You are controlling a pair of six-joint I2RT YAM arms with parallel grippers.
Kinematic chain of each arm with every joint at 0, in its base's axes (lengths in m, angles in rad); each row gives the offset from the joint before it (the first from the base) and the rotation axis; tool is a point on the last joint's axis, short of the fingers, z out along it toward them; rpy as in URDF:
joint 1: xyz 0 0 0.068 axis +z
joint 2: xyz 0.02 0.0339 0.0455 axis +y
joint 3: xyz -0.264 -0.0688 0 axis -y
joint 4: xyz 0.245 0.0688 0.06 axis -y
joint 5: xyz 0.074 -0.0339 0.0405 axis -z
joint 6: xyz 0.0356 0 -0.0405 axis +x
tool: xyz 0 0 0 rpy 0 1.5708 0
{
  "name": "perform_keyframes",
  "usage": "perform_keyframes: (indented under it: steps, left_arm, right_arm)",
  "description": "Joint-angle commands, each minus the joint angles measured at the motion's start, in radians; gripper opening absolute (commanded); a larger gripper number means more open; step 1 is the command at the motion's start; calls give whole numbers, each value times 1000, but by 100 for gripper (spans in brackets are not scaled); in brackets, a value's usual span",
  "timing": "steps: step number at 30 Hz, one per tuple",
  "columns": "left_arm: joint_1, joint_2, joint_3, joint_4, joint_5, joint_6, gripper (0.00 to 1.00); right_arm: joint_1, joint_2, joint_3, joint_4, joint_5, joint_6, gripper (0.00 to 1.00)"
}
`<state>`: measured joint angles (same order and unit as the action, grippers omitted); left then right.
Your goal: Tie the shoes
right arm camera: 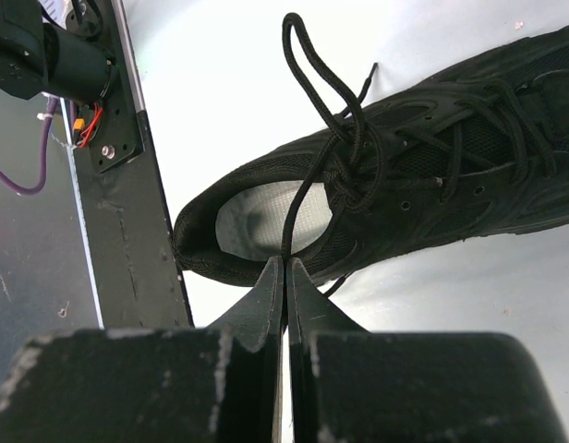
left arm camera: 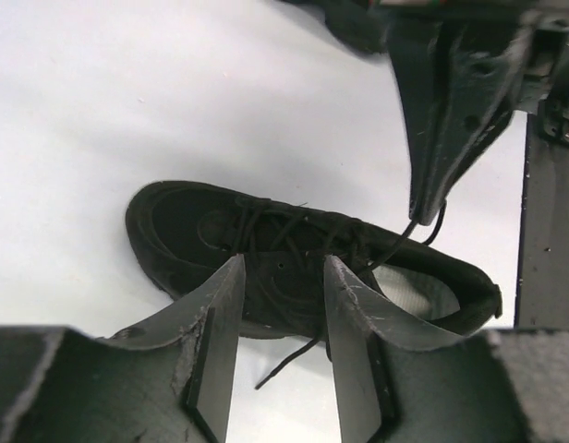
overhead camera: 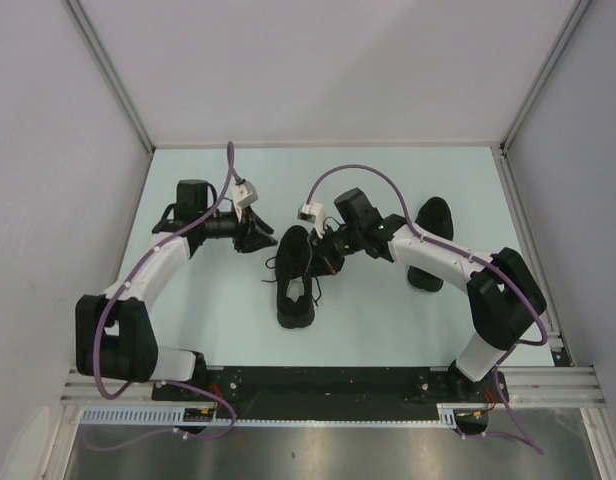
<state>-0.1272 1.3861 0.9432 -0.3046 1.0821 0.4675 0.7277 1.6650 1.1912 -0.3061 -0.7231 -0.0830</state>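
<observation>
Left gripper [overhead camera: 256,238], jaws apart and empty, hovers at ten o'clock of the sneaker [overhead camera: 295,295]. It lies on the table [overhead camera: 208,310], long axis twelve to six, heel toward the bases. Right gripper [right arm camera: 285,266], at two o'clock and nearer, pinches a lace [right arm camera: 296,208].

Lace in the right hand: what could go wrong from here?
1. The right hand is shut on one strand of the lace, while the left hand is open over the shoe and does not grip it. A hard pull may drag or tip the shoe.
2. The loop lies free, so the same pull might undo it.
</observation>
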Motion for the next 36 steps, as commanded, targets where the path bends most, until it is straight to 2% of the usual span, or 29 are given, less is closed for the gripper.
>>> perform_keyframes:
  steps: [1,5,7,10,13,19,28,34,36]
  left_arm:
    - [6,-75,-10,-86,56,81,46]
    - [-9,-88,-17,-19,39,54,47]
    - [-40,-67,12,-1,12,46,40]
    - [-81,19,80,-63,19,115,30]
    - [-100,97,118,-120,42,164,30]
    - [-117,159,132,-172,50,232,30]
    - [-135,188,124,-240,55,293,29]
    - [-143,194,121,-251,45,301,26]
    - [-144,195,121,-249,44,298,22]
  right_arm:
    - [9,-10,-1,15,-2,-9,0]
    - [19,-11,-1,18,-2,2,0]
    - [21,-10,-1,25,-1,9,0]
    - [21,-11,-1,30,1,25,0]
    - [15,-14,-1,28,1,35,0]
    - [-4,-24,-1,25,4,49,0]
    - [-8,-4,-1,59,4,98,0]
    - [-5,6,-1,84,10,138,0]
    - [-4,9,-1,94,16,160,0]
